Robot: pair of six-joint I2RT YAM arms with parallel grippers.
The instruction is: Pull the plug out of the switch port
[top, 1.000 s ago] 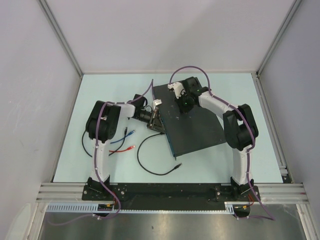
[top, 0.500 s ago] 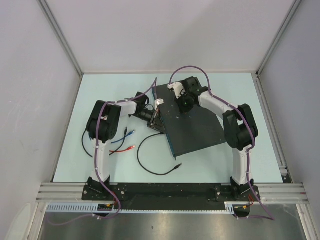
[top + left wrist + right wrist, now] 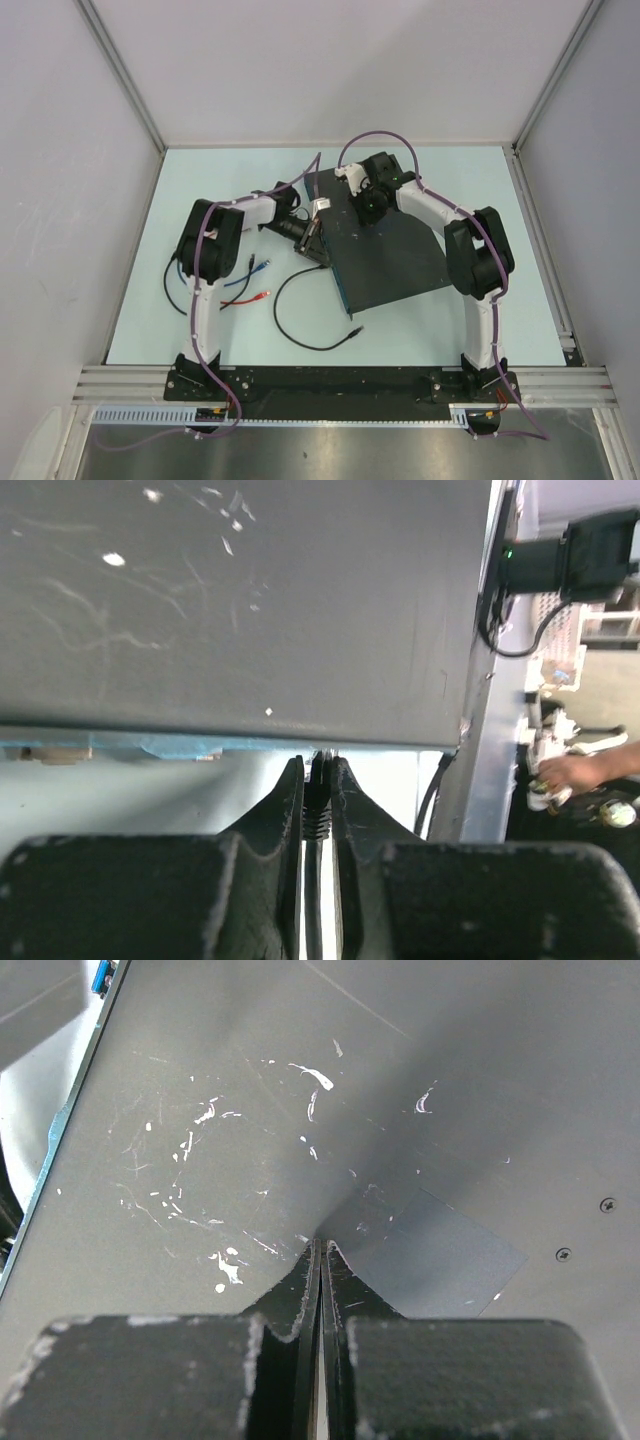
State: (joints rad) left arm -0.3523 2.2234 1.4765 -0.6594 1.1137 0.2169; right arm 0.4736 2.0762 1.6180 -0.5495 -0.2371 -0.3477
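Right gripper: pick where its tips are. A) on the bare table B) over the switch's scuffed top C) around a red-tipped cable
B: the right wrist view shows the right gripper shut, holding nothing, its tips over the switch and its scuffed black top.

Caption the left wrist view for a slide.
Left pincer shut on the black plug at the switch, against its bluish port edge.

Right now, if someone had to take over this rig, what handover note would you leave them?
Left gripper: shut on the plug at the bluish socket edge of the switch.
Right gripper: shut, holding nothing, tips down on the switch top.
Done: plug gripped, switch apparently braced.
Left: pull the plug straight out; it looks seated in its port.
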